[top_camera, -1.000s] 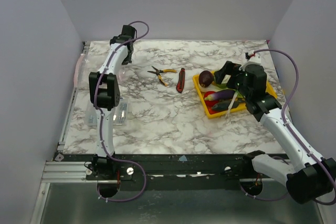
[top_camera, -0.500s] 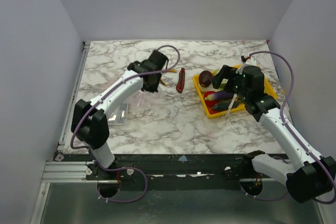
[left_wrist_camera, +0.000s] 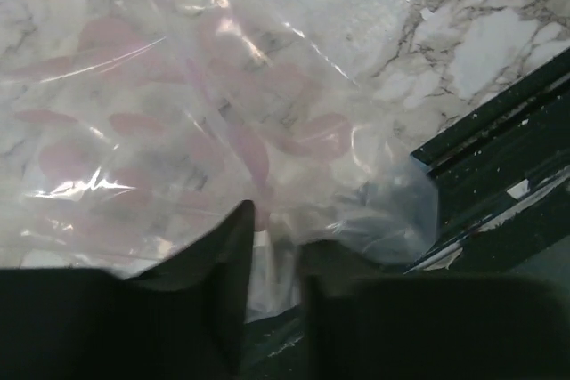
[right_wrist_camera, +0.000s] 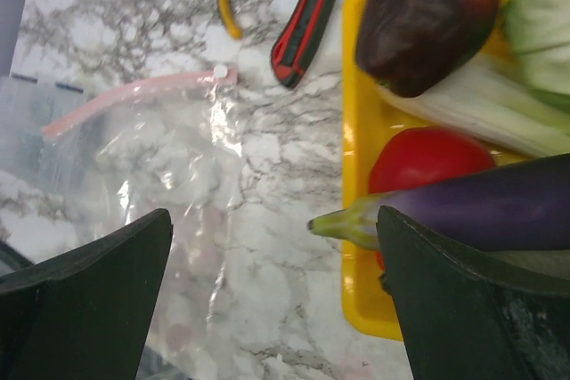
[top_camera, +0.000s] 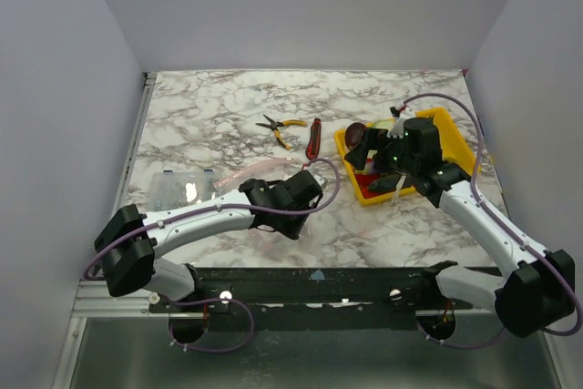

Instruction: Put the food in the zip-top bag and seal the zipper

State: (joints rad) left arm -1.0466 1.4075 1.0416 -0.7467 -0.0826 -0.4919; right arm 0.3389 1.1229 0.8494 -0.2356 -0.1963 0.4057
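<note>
The clear zip-top bag (top_camera: pixel 260 179) lies crumpled on the marble near the front middle, its pink zipper (top_camera: pixel 255 168) on the far side. My left gripper (top_camera: pixel 278 216) sits at the bag's near end, close to the table's front rail. Its fingers (left_wrist_camera: pixel 227 255) stand almost together but are opening, letting go of the bag film (left_wrist_camera: pixel 267 131) between them. The food fills the yellow tray (top_camera: pixel 455 129): purple eggplant (right_wrist_camera: pixel 481 206), a red piece (right_wrist_camera: pixel 427 156), a maroon round one (right_wrist_camera: pixel 427 20) and pale green pieces (right_wrist_camera: pixel 481 113). My right gripper (right_wrist_camera: pixel 272 220) hangs wide open over the tray's left edge, the eggplant's stem beside its right finger.
Yellow-handled pliers (top_camera: pixel 278 125) and a red-and-black utility knife (top_camera: pixel 313 138) lie behind the bag. A rigid clear box (top_camera: pixel 182 190) rests at the left. The black front rail (left_wrist_camera: pixel 499 149) runs just beyond the bag's near end.
My left arm swung from the far left corner across to the near middle, bringing the bag with it. My right gripper shifted slightly left over the tray, still open.
</note>
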